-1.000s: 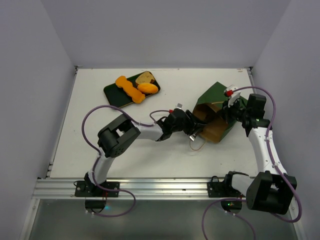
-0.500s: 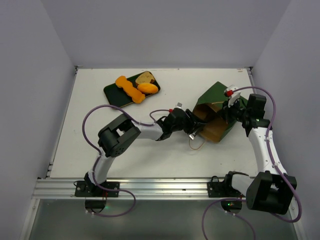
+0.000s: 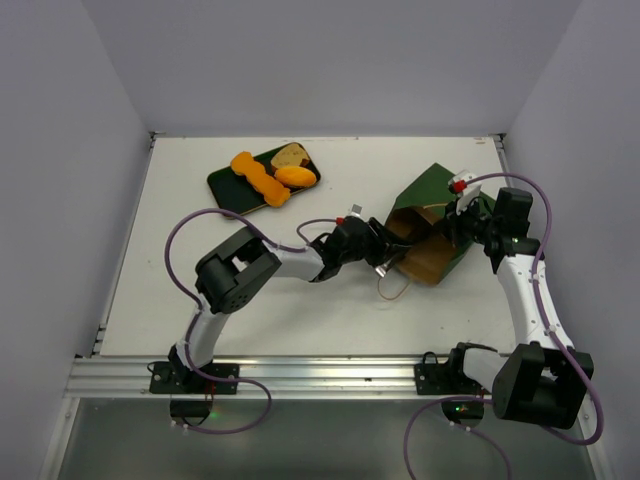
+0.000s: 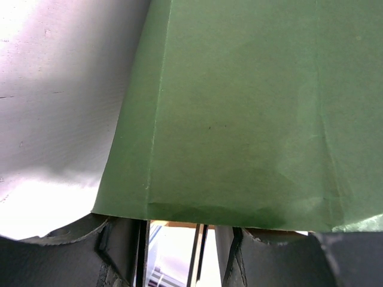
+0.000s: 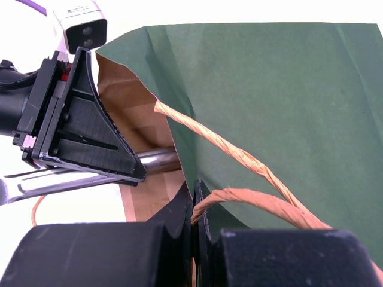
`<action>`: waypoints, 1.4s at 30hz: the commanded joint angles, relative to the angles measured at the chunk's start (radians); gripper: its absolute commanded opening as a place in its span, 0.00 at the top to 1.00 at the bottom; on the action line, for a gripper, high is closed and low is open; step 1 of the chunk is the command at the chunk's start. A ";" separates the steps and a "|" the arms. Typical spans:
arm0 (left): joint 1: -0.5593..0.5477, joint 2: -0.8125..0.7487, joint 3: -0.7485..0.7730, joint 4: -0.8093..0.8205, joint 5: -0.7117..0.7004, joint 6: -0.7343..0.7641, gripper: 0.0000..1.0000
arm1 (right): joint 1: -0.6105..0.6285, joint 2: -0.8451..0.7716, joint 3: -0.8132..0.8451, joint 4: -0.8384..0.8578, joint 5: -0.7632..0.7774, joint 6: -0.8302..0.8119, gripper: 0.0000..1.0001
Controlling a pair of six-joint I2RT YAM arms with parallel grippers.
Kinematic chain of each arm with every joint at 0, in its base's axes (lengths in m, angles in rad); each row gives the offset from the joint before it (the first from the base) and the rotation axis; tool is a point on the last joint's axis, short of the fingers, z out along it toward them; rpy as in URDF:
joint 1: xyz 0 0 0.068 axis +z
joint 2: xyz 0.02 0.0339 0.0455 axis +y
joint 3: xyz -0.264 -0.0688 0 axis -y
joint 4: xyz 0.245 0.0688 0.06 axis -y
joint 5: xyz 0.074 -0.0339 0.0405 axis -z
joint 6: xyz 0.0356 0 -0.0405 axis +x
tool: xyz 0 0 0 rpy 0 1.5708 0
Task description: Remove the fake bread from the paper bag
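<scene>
White table [image 3: 180,280] fills mid frame in top view. Paper bag [image 3: 432,188] lies on its side right of centre, mouth toward lower left, brown inside showing; contents can't be made out. Dark green tray [image 3: 225,188] sits upper left of centre, well apart from bag. Fake bread [image 3: 262,180] lies on tray: orange twist, orange roll [image 3: 296,176], brown slice [image 3: 291,154]. L gripper [image 3: 385,260] at bag mouth; L wrist view shows fingers [image 4: 116,251] parted, bright gap betw. them, green panel just above. R gripper [image 5: 194,206] pinched tight on bag rim, beside string handle [image 5: 239,156].
</scene>
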 commanded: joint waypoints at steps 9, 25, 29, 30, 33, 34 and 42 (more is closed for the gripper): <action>0.007 -0.098 -0.075 0.085 -0.050 0.053 0.49 | -0.005 -0.011 0.002 0.021 -0.058 -0.006 1.00; 0.018 -0.081 -0.010 0.000 -0.038 0.067 0.46 | -0.006 -0.013 0.003 0.021 -0.061 -0.004 1.00; 0.024 -0.061 0.014 -0.023 -0.024 0.069 0.46 | -0.005 -0.010 0.003 0.022 -0.061 -0.004 1.00; 0.024 -0.052 0.020 -0.026 -0.021 0.067 0.46 | -0.006 -0.011 0.003 0.021 -0.063 -0.006 1.00; 0.027 -0.035 0.045 -0.042 -0.020 0.069 0.46 | -0.006 -0.010 0.002 0.021 -0.063 -0.006 1.00; 0.027 -0.029 0.050 -0.051 -0.020 0.070 0.46 | -0.006 -0.011 0.002 0.021 -0.064 -0.004 1.00; 0.030 0.015 0.117 -0.123 -0.004 0.090 0.46 | -0.006 -0.008 0.003 0.021 -0.069 -0.004 1.00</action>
